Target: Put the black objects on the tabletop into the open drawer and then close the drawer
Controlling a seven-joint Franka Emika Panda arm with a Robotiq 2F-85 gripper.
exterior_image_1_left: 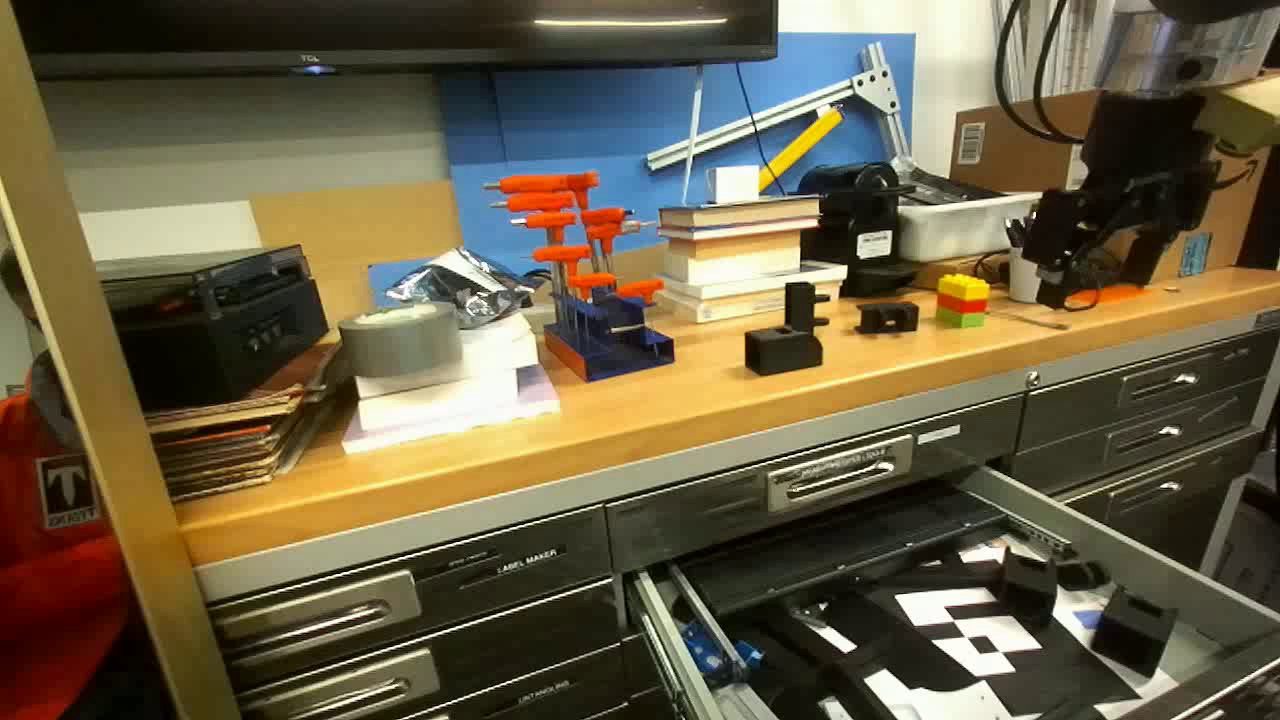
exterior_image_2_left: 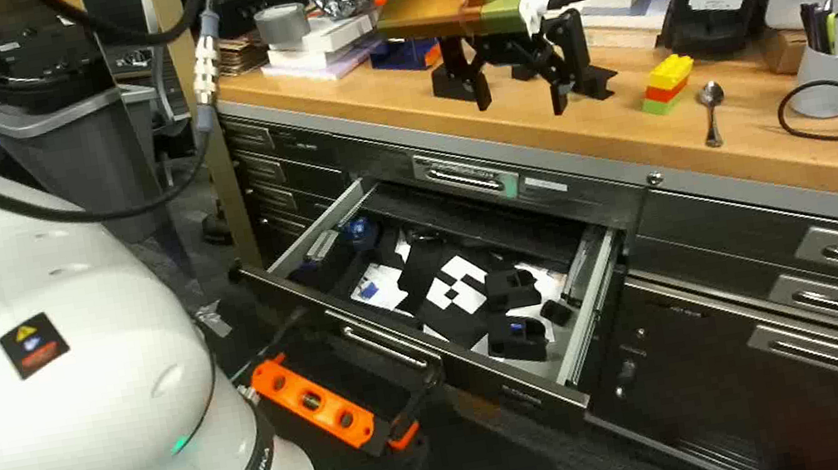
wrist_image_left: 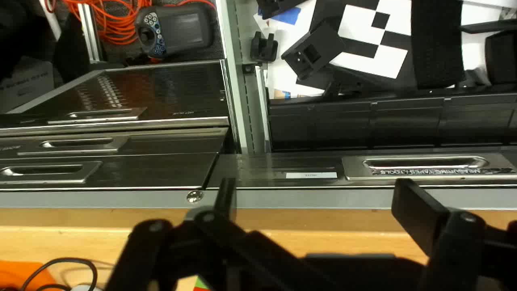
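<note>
A: State the condition of the pincer (exterior_image_2_left: pixel 522 105).

B: Released. The two fingers (wrist_image_left: pixel 420 214) stand spread apart; in the wrist view, the front edge of the tabletop (wrist_image_left: pixel 323 242) shows in the gap between them.

A: Specify what is on the tabletop.

B: In an exterior view, left of the pincer: a stepped black piece (exterior_image_1_left: pixel 784 350) with a raised arm and, nearer the pincer, a low black piece (exterior_image_1_left: pixel 888 318). A toy brick stack (exterior_image_1_left: pixel 962 302) stands between the low black piece and the pincer there. A spoon (exterior_image_2_left: pixel 710 100) lies right of the pincer in an exterior view.

A: Locate the drawer (exterior_image_2_left: pixel 594 315).

B: Pulled out, at a lower level than the pincer. It contains a black block (exterior_image_2_left: pixel 510 289), a second black block (exterior_image_2_left: pixel 518 339) and, just beside them, a smaller black piece (exterior_image_2_left: pixel 557 312).
</note>
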